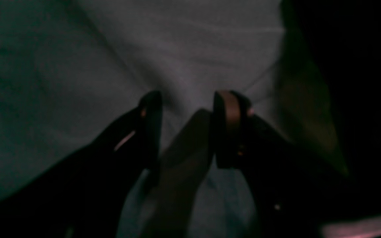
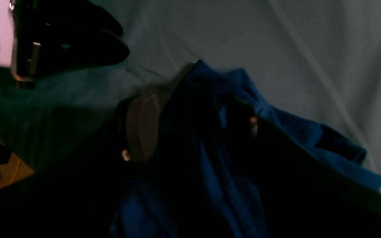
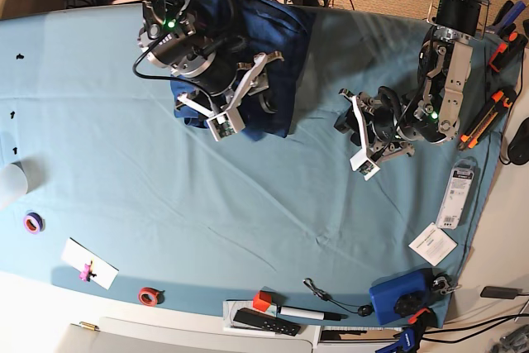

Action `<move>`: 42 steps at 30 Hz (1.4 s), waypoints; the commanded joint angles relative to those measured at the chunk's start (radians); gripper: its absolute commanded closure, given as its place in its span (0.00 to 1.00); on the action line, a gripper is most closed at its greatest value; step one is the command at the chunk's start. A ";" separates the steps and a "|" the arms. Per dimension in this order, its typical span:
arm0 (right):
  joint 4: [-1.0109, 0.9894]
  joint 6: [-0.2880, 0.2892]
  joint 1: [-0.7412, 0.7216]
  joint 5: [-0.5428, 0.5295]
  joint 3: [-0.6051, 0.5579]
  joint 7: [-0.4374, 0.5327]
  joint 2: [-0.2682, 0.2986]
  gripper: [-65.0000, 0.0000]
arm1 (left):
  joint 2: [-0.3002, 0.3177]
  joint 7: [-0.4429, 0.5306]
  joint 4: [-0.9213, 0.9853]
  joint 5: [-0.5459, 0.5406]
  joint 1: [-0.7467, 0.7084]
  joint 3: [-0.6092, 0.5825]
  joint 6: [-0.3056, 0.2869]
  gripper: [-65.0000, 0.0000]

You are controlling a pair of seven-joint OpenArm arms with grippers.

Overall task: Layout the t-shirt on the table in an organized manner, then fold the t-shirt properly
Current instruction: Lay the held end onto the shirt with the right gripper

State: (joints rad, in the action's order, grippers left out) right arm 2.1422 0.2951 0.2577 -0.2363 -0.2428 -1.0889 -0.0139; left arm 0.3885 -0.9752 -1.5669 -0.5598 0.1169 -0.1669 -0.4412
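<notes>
Both wrist views are very dim and soft. Around the left hand (image 1: 187,129) the worktop (image 1: 61,99) reads grey-green, falling to black on one side. The t-shirt (image 2: 276,132) by the right hand (image 2: 197,125) shows smeared blue (motion blur). The base view is bright, evenly lit, with soft shadows.

The dark navy t-shirt (image 3: 277,47) lies bunched in a heap at the far edge of the teal-covered table (image 3: 207,229).
</notes>
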 commanded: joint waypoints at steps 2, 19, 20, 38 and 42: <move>0.018 0.004 -0.009 -0.016 -0.006 0.019 0.000 0.50 | 0.008 -0.020 -0.008 -0.002 0.007 0.002 -0.004 0.59; 0.214 -0.088 0.176 0.105 0.137 -0.106 0.000 0.50 | 0.008 -0.019 -0.008 0.009 0.002 0.002 -0.004 0.59; 0.214 -0.094 0.194 0.078 0.179 -0.106 0.000 0.50 | 0.008 -0.019 -0.008 0.009 -0.001 0.002 -0.004 0.59; 0.214 0.033 0.341 -0.343 0.597 -0.116 -0.011 0.50 | 0.008 -0.019 -0.008 0.008 -0.015 0.002 -0.004 0.59; 0.214 0.050 0.341 -0.348 0.597 -0.116 -0.011 0.50 | 0.008 -0.019 -0.008 0.008 -0.015 0.002 -0.004 0.59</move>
State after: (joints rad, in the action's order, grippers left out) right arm 2.3386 0.3386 0.5941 -0.5739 0.3527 -1.2228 -0.0257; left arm 0.3882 -0.9600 -1.5715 -0.5549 0.1005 -0.1631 -0.4412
